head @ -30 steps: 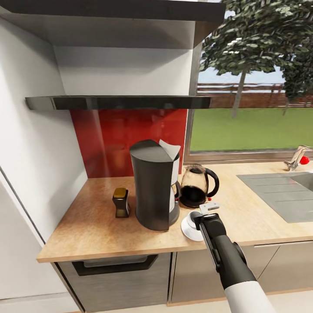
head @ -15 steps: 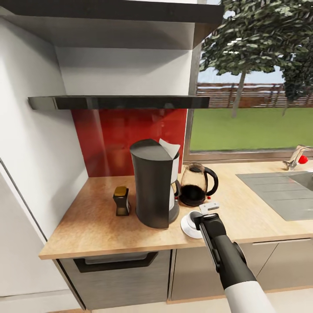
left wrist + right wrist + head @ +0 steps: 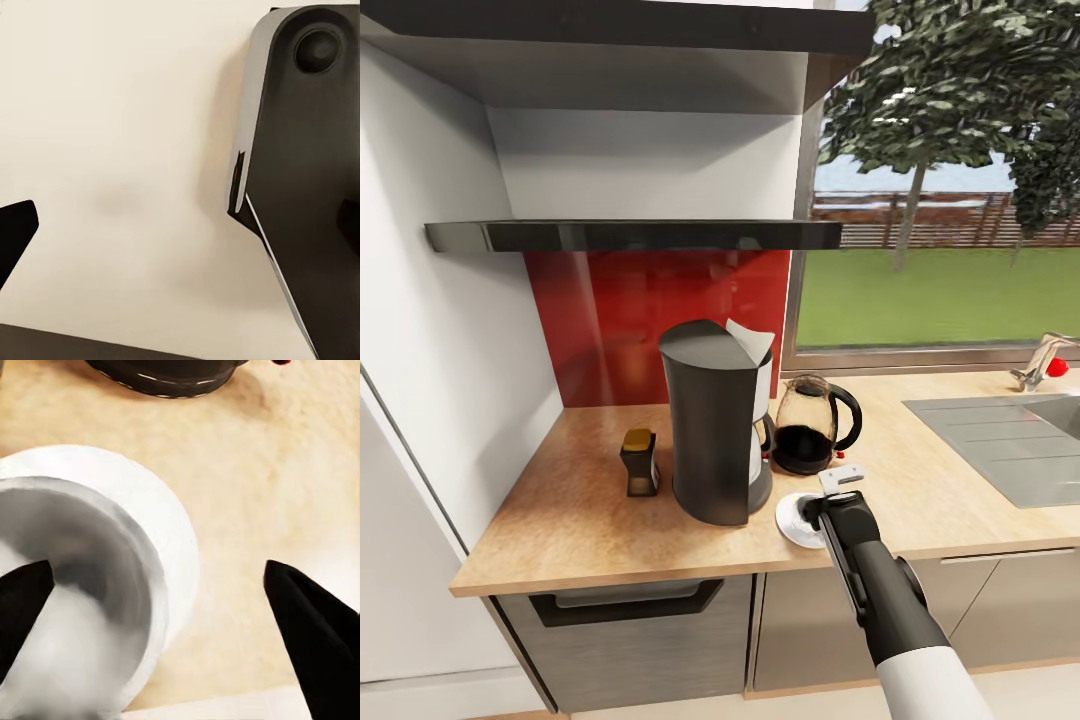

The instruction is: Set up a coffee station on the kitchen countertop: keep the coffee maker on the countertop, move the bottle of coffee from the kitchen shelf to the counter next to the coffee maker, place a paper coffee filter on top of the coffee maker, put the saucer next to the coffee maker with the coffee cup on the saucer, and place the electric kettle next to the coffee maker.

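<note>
Beige wood-look countertop (image 3: 590, 520) runs left to right in the head view, with grey cabinet fronts below and a dark shelf (image 3: 630, 236) on the wall above it. On the worktop stands the tall grey coffee maker (image 3: 712, 430), a white paper filter (image 3: 750, 342) sitting at its top. Just to its left is the small brown coffee jar (image 3: 639, 463) with a golden lid; just behind and to its right is the glass kettle (image 3: 810, 425). Near the front edge, right of the machine, lies the white saucer (image 3: 792, 520), and the right gripper (image 3: 832, 508) reaches over it, covering most of the cup. A sink (image 3: 1010, 440) is set into the counter far to the right.

From the left wrist camera, the left gripper (image 3: 180, 232) faces a plain cream surface, one dark fingertip (image 3: 15, 232) at the edge; the fingers stand wide apart with nothing between them.

From the right wrist camera, the cup (image 3: 75, 600) sits on the saucer (image 3: 176, 555), the kettle's black base (image 3: 165, 376) beyond it. One black finger (image 3: 22, 600) lies over the cup, the other (image 3: 315, 637) over bare counter; the fingers are spread and grip nothing.
</note>
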